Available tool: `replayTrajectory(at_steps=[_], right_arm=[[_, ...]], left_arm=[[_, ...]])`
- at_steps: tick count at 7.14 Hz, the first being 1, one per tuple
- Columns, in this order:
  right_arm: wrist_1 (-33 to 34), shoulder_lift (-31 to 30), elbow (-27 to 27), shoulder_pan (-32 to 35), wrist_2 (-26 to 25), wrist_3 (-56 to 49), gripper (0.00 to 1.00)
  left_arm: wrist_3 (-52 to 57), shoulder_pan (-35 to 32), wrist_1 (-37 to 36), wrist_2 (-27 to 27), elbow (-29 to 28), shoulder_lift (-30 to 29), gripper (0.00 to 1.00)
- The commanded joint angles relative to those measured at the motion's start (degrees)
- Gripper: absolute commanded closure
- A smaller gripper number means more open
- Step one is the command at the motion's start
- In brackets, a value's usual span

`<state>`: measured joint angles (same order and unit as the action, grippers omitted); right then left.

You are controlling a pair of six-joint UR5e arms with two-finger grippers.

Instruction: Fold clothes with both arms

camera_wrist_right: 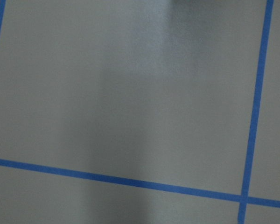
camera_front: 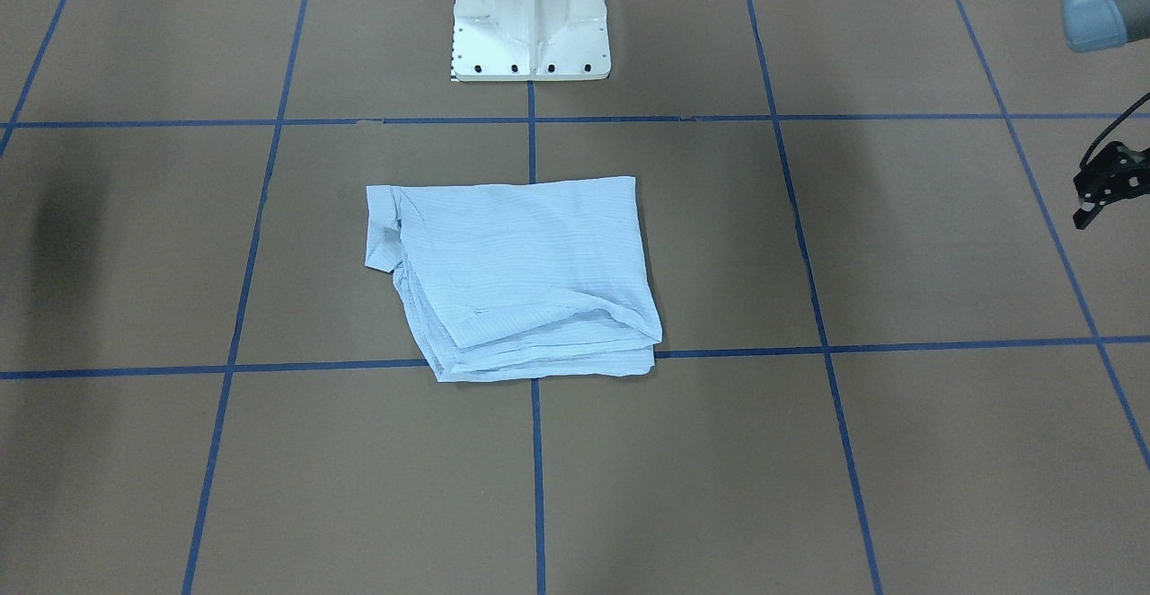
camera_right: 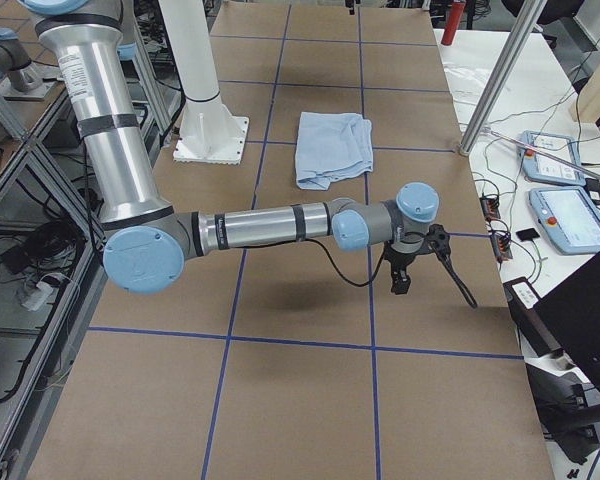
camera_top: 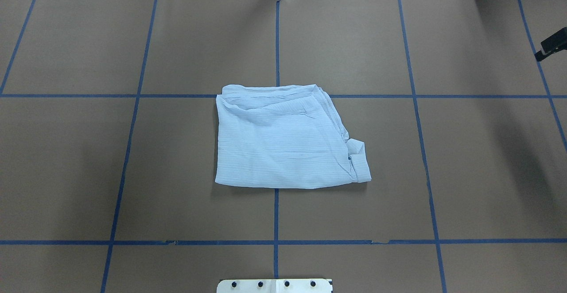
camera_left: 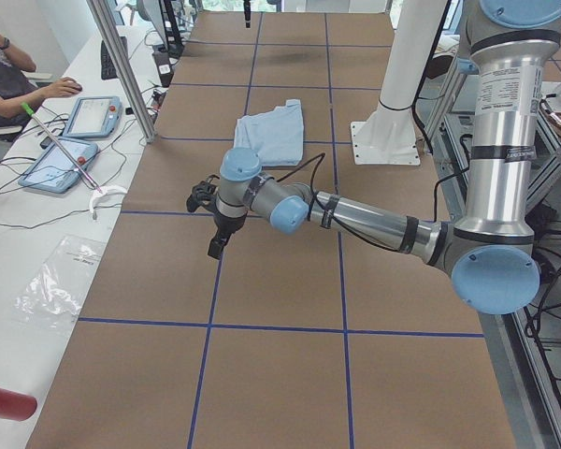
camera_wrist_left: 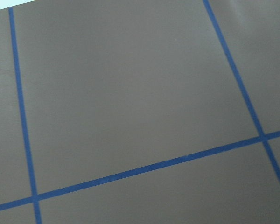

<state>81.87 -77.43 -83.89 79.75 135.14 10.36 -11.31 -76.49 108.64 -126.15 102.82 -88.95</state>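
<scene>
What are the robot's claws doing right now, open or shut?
Left gripper: cannot tell open or shut; not holding the shirt.
Right gripper: cannot tell either; not holding the shirt.

A table covered in brown paper [camera_top: 487, 151] is ruled into large squares by blue tape lines [camera_top: 276, 213]. In the front-facing view a white flared pedestal [camera_front: 530, 15] stands at 12 o'clock. In the left-end view a white side bench [camera_left: 19, 243] runs along 9 o'clock. It carries two light-blue teach pendants [camera_left: 92, 117], a clear plastic bag [camera_left: 56, 285] at 8 o'clock and a red cylinder [camera_left: 2, 404] at 7 o'clock. A seated person [camera_left: 0, 75] is at 10 o'clock, beside a slanting aluminium post [camera_left: 122, 70]
</scene>
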Motion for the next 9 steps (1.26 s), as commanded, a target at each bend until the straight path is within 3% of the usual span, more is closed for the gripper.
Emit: replayTrajectory(at_steps=[1, 3, 5, 7, 9], right_arm=[[-0.8, -4.0, -2.1, 0.8, 0.0, -0.4, 0.00], [-1.4, -6.7, -2.1, 0.8, -0.5, -1.0, 0.00], [-0.9, -7.5, -2.3, 1.5, -0.1, -0.3, 0.00], [1.9, -7.5, -2.4, 4.8, 0.3, -0.2, 0.00], [10.3, -5.6, -5.1, 5.5, 0.3, -0.2, 0.00]], left_arm=[[1.8, -1.9, 2.6, -0.8, -3.2, 2.0, 0.00], [1.9, -2.0, 9.8, -0.2, -7.7, 2.2, 0.00], [1.9, -2.6, 10.1, -0.2, -10.3, 4.2, 0.00], [2.2, -6.0, 5.7, -2.1, -9.3, 4.7, 0.00], [2.4, -7.3, -0.2, -2.7, -8.3, 3.4, 0.00]])
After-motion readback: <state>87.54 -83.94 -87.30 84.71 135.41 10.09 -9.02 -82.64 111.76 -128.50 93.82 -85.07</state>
